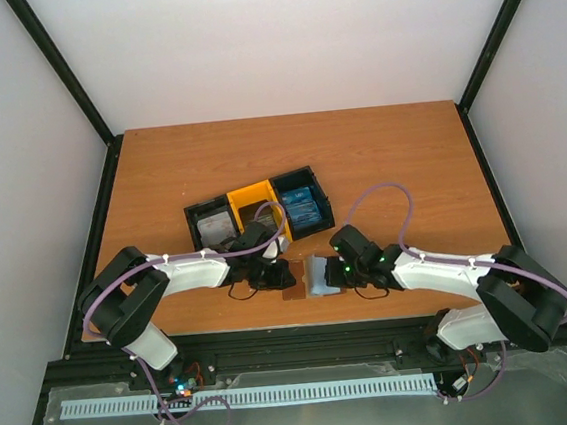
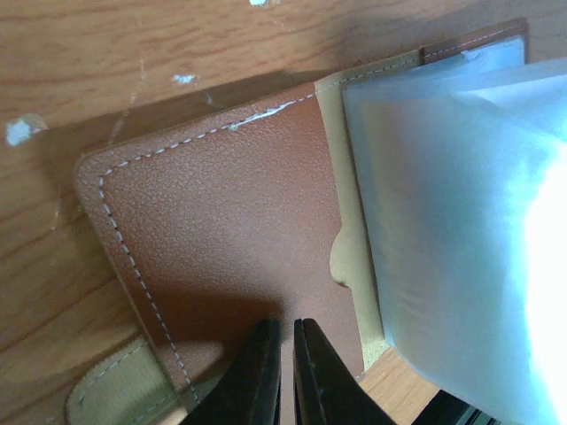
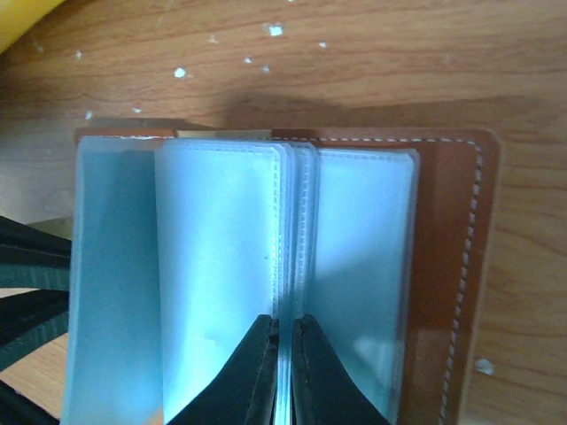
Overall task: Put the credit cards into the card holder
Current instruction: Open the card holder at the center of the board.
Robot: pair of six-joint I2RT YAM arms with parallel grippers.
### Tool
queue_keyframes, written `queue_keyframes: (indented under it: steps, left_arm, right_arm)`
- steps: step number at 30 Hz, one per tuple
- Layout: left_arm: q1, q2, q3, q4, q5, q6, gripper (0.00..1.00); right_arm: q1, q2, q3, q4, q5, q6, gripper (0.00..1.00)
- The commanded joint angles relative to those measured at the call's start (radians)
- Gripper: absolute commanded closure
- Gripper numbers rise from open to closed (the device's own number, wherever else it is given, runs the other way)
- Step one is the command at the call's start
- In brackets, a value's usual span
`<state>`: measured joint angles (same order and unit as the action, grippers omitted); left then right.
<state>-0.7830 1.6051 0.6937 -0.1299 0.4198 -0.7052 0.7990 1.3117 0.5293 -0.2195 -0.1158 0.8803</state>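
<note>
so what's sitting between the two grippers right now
The open card holder lies between the left gripper and the right gripper, clear in the top external view. The left rests closed on its brown cover, the right pinches its pale sleeves.

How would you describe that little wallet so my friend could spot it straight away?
On the wooden table, look toward the near edge, just in front of the black-and-yellow tray. The card holder lies open there between the left hand and right hand. It is the only brown leather-like piece, with pale blue sleeves.

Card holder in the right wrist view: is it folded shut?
No, the card holder lies open, its pale plastic sleeves fanned out.
</note>
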Motion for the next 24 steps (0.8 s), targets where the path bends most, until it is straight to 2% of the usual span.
queue_keyframes:
  steps: [1,5,11,18,24]
  left_arm:
    - [-0.004,-0.004,-0.012,-0.019,-0.037,-0.001,0.93]
    - [-0.004,-0.013,-0.011,-0.023,-0.047,-0.002,0.93]
    - [-0.004,-0.099,-0.019,-0.048,-0.117,-0.021,0.93]
    - [-0.003,-0.210,-0.042,0.040,-0.069,-0.029,0.89]
    - [-0.004,-0.237,-0.053,0.045,-0.067,-0.041,0.89]
  right_arm:
    - [-0.003,0.022,0.042,0.043,-0.032,-0.033,0.93]
    - [-0.003,0.039,0.067,0.030,-0.034,-0.058,0.86]
    - [0.004,0.091,0.100,0.002,-0.062,-0.099,0.66]
    - [0.030,0.148,0.150,-0.024,-0.084,-0.141,0.60]
    - [0.045,0.154,0.163,0.055,-0.132,-0.127,0.51]
